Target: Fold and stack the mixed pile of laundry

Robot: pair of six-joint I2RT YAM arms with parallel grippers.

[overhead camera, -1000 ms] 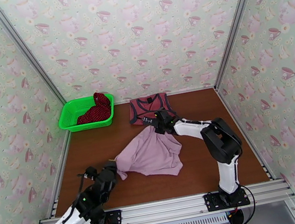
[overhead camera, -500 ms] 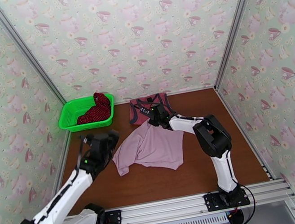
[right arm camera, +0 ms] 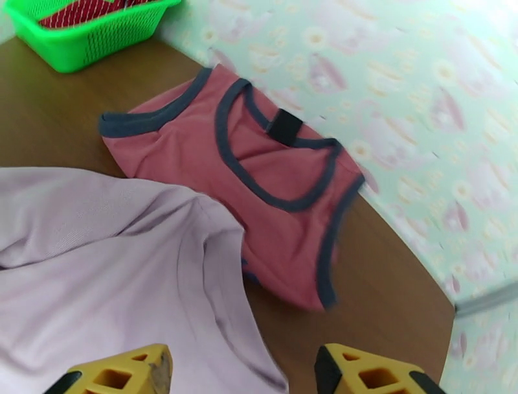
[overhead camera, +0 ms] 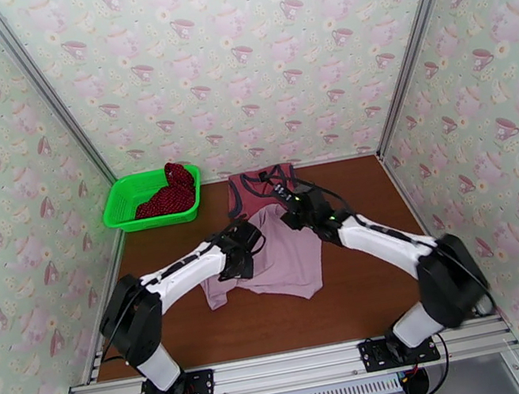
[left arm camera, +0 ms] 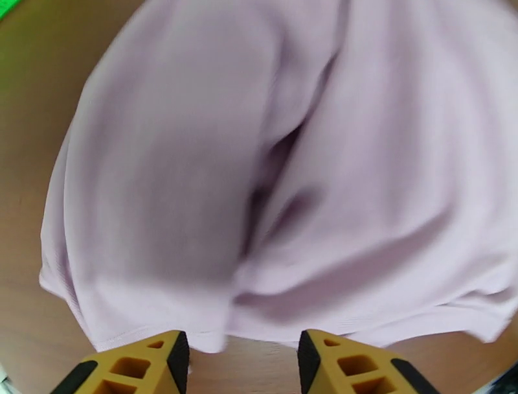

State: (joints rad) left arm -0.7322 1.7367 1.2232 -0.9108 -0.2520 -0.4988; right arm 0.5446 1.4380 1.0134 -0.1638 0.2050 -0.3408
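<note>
The pale mauve-pink piece [overhead camera: 286,257] lies rumpled mid-table, its far edge overlapping the dusty-red tank top [overhead camera: 261,181], which lies flat by the back wall. My left gripper [overhead camera: 246,246] hovers over the mauve piece's left part; in the left wrist view the cloth [left arm camera: 278,181] spreads beyond its open, empty fingers [left arm camera: 133,369]. My right gripper [overhead camera: 291,206] stands open above the mauve piece's far edge. The right wrist view has the tank top [right arm camera: 272,175] with dark trim and the mauve piece [right arm camera: 97,259]. The dark-red dotted cloth [overhead camera: 171,195] lies in the basket.
The bright green mesh basket [overhead camera: 121,196] sits at the back left corner, also in the right wrist view as the basket [right arm camera: 78,39]. Patterned walls close three sides. Bare brown table [overhead camera: 187,331] lies in front of the garments and to the right.
The left arm swung from the near left across to over the mauve piece. The right gripper let go of the mauve piece's far edge and opened; the piece now lies flatter.
</note>
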